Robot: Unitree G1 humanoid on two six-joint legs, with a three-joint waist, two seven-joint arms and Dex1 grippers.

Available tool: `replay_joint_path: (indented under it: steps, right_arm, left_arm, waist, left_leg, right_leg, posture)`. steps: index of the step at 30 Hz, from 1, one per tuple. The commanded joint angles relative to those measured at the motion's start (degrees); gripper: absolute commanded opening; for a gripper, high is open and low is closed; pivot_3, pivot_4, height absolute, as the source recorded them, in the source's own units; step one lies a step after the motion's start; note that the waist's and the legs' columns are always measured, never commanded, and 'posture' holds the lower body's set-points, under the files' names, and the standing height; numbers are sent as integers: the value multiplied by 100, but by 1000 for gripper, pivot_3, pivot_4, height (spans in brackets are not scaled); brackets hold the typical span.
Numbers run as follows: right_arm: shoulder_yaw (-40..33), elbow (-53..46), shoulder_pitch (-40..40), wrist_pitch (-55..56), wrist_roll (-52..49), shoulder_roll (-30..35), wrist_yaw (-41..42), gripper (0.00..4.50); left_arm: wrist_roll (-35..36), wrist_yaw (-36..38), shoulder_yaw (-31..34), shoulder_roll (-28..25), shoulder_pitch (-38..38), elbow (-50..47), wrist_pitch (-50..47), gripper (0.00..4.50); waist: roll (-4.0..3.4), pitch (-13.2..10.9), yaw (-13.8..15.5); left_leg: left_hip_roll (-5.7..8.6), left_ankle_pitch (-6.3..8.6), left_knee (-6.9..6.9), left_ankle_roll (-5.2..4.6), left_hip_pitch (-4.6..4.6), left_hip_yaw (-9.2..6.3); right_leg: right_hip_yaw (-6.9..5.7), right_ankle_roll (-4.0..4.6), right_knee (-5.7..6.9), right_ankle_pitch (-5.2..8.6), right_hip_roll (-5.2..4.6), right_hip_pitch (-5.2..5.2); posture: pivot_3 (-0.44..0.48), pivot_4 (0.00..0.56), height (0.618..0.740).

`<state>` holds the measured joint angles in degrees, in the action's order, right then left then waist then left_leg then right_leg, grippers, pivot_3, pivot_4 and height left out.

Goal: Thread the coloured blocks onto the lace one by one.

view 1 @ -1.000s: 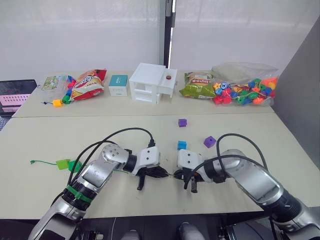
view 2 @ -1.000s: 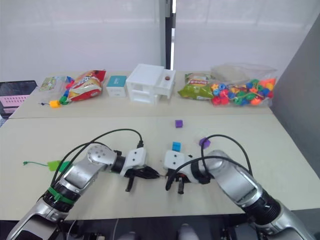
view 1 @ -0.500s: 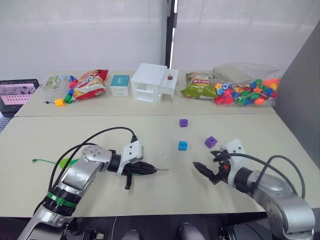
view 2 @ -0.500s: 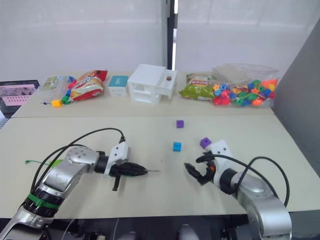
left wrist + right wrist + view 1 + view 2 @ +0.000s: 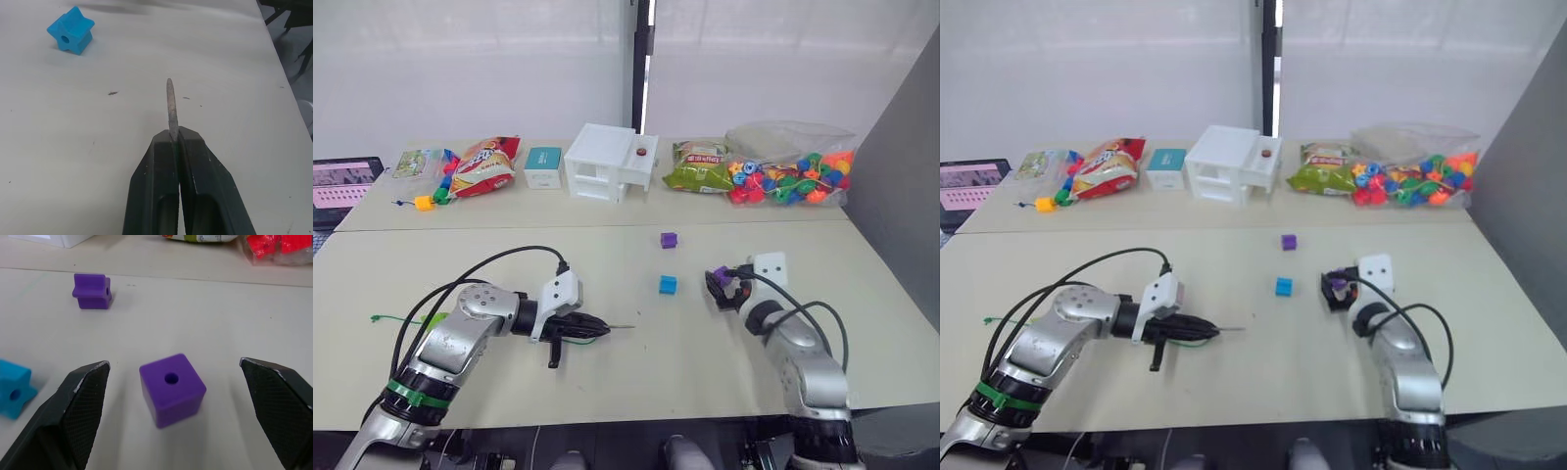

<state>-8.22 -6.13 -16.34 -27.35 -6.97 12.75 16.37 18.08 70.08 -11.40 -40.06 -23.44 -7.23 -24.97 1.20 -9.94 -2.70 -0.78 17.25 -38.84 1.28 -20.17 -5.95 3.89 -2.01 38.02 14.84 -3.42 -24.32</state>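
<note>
No writing on the packets can be read. Nearest the robot, the left gripper (image 5: 174,142) is clamped on the lace (image 5: 391,318), whose stiff dark tip (image 5: 169,103) juts from the pinched fingers over bare table (image 5: 636,392), while its green string trails back toward the table's left edge. Open tabletop lies all round that tip. A blue star block (image 5: 668,284) sits beyond it, well apart. The right gripper (image 5: 181,382) is spread wide with a purple cube (image 5: 171,388) between its fingers, not touching either. A second purple block (image 5: 670,239) lies farther off. Along the far edge stand snack bags (image 5: 485,164), a white box (image 5: 611,162) and a bag of beads (image 5: 790,178).
</note>
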Motion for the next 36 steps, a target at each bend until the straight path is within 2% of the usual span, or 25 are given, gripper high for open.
replay_joint_path:
  steps: [1,3,10,14,18,21,25,29,36]
  right_arm:
    - [66,410,-123,561,-97,53,249,4248]
    - [122,520,-82,681,-165,65,386,3679]
    - [134,337,94,837,-237,26,388,1257]
    - [161,-64,221,807,-177,32,266,1201]
    - [310,-1027,561,488,-1,222,169,1201]
    - [1023,-2636,1007,-59,575,902,389,1201]
    - [1932,-3546,1275,-387,1363,1497,420,1201]
    - [2582,-3453,1343,-336,2048,1485,147,1201]
    - [3364,-2361,1331,-62,3945,1863,-421,1201]
  left_arm:
    - [100,-66,145,-63,75,-291,-8,0]
    - [119,-103,160,-81,114,-389,-57,0]
    - [188,-224,190,-96,103,-614,-279,0]
    - [228,-231,192,-101,99,-694,-389,0]
    - [279,-223,192,-138,72,-736,-464,0]
    - [312,-186,164,-145,-27,-682,-499,0]
    - [309,-96,96,-135,-138,-547,-491,0]
    - [282,-44,54,-114,-155,-462,-435,0]
    - [210,38,72,-143,-49,-207,-145,0]
  waist:
    - [0,0,3]
    - [0,0,8]
    - [-1,0,8]
    - [-1,0,5]
    - [-2,-1,11]
    - [-11,-5,24]
    - [-8,-4,9]
    - [-8,-4,4]
    - [-7,-4,35]
  left_leg:
    - [0,0,1,0,0,0]
    - [0,1,1,-1,-1,0]
    - [0,1,0,-1,-1,0]
    - [0,1,0,-1,-2,0]
    - [0,1,0,-1,-2,-1]
    - [2,1,-1,-1,-7,0]
    - [2,1,-2,-1,-4,-2]
    - [2,1,-4,-1,-1,-1]
    - [5,0,-6,0,-4,0]
  right_leg:
    - [0,0,0,0,0,0]
    - [0,0,0,0,-1,0]
    - [0,0,0,0,-2,0]
    - [0,0,0,0,-2,0]
    - [0,0,2,0,-2,-2]
    - [1,-1,-1,0,-3,-2]
    - [0,-2,-4,1,1,2]
    - [1,-2,-9,2,2,5]
    - [1,-2,-13,2,-1,4]
  posture:
    - [0,150,740]
    - [0,150,740]
    - [0,150,740]
    - [0,150,740]
    - [0,150,740]
    - [0,150,740]
    - [0,150,740]
    - [0,150,740]
    - [0,150,740]
